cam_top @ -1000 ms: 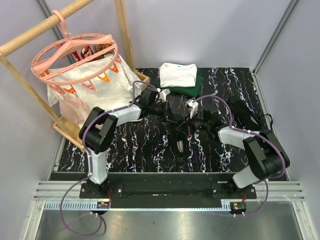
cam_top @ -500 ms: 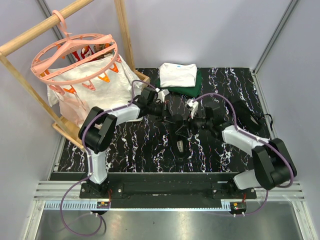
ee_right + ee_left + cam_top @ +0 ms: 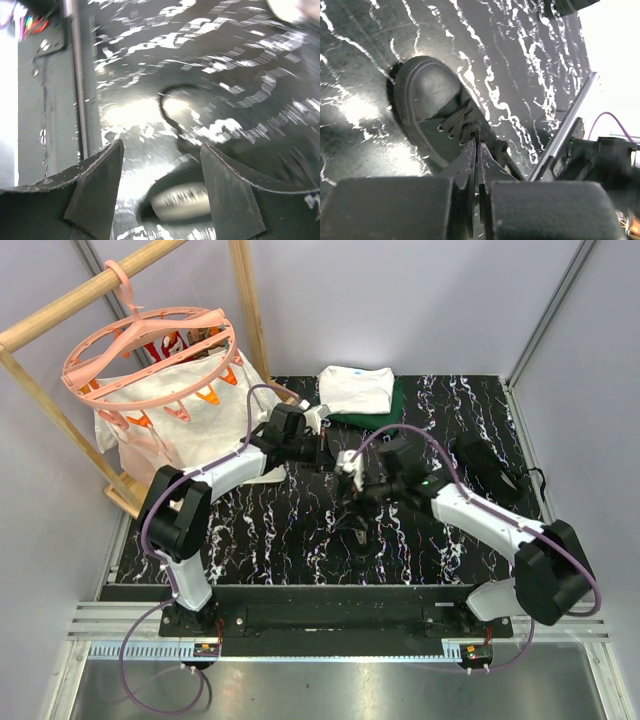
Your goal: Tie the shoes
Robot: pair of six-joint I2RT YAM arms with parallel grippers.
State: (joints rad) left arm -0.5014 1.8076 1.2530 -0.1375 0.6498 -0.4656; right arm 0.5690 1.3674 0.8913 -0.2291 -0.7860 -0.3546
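Now in hand: the knot-making stage, as I judge it. Both arms are gathered over the sneaker (image 3: pixel 356 520), and no finished bow shows on it.
Next move: probably a fresh grab by the free claw on the loose lace end (image 3: pixel 167 102) that curls on the table (image 3: pixel 270 525) just beside the sneaker. That calls for a low, exact nip, since the lace is thin and lies flat on a dark surface.
Left claw: the left gripper (image 3: pixel 477 145) has its jaws pressed flat together, the tips right over the sneaker's crossed laces (image 3: pixel 457 122), behind the toe cap. Whether a strand is pinched between them cannot be made out.
Right claw: the right gripper (image 3: pixel 161 145) is spread wide with nothing between the fingers and touches nothing. It hangs above the sneaker's end that bears the pale grey patch (image 3: pixel 176 201).
Sneaker: on the table, beneath both claws and near the middle of the marbled surface. The folded clothes (image 3: pixel 357 390) lie well beyond its far end.
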